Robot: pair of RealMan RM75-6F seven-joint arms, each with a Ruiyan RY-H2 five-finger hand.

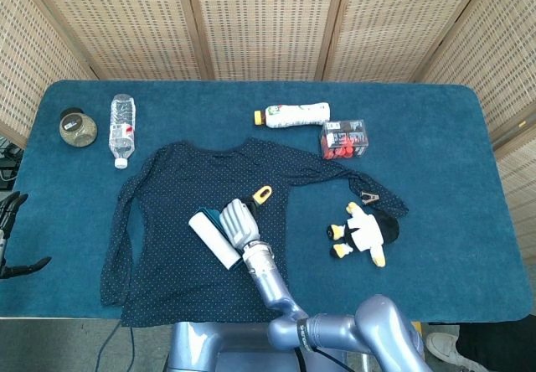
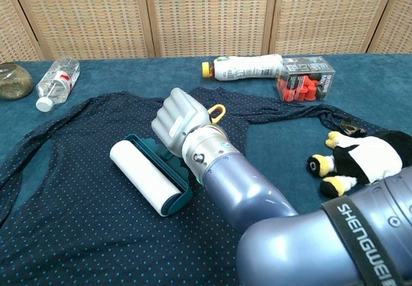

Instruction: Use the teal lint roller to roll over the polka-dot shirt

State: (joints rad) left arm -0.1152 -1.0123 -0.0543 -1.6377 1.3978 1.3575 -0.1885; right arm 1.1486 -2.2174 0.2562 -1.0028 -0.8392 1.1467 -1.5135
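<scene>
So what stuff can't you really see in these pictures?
- Lint roller handle: the right hand wraps it in both views; only its yellow loop shows.
- Left hand: cut off by the head view's left edge, missing from the chest view.
- Box of red things: too small to tell.
- Penguin toy: the right arm covers its lower part in the chest view.
</scene>
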